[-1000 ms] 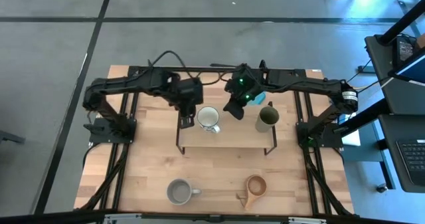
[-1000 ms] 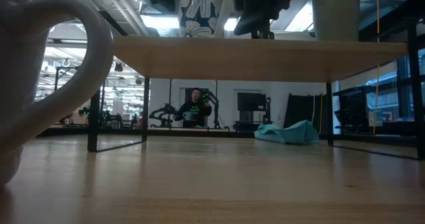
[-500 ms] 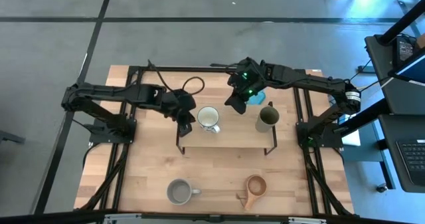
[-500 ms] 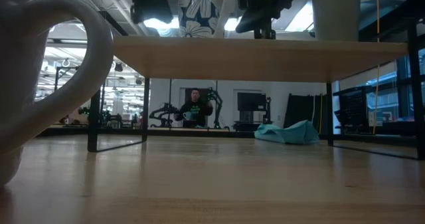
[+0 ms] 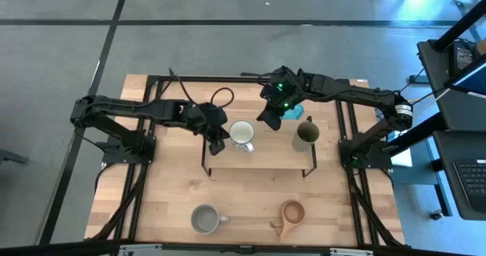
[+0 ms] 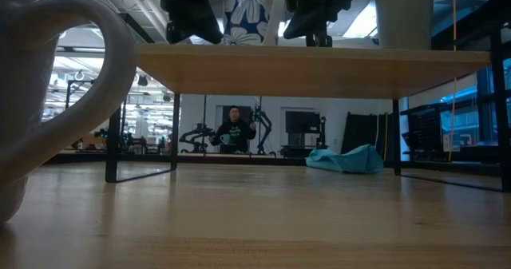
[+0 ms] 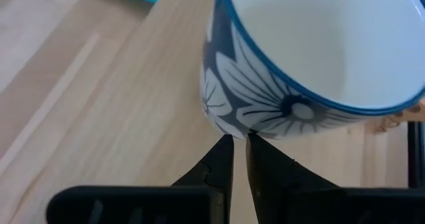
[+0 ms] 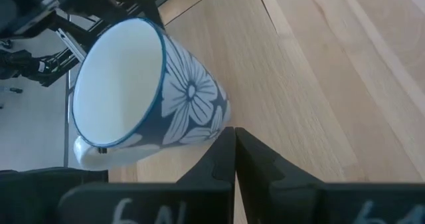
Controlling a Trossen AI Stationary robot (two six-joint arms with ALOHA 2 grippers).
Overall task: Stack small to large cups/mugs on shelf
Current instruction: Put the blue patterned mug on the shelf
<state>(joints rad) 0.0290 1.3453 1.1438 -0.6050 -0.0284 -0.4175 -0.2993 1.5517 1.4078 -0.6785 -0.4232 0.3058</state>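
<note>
seen from above, a low wooden shelf (image 5: 258, 156) stands mid-bench. on it, a white flower-patterned mug (image 5: 241, 134) sits at ten o'clock and an olive-green cup (image 5: 306, 134) at two o'clock. the left gripper (image 5: 215, 143), fingers clenched, hangs just left of the mug. the right gripper (image 5: 269, 121), fingers clenched, hovers between them. a grey mug (image 5: 204, 219) and wooden cup (image 5: 291, 213) sit at six o'clock.

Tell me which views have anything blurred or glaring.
Low view: the grey mug fills the near left edge, soft and out of focus, with bright ceiling lights behind the shelf. Left wrist view: the floral mug sits very close, its rim slightly soft. High view: evenly lit.
</note>
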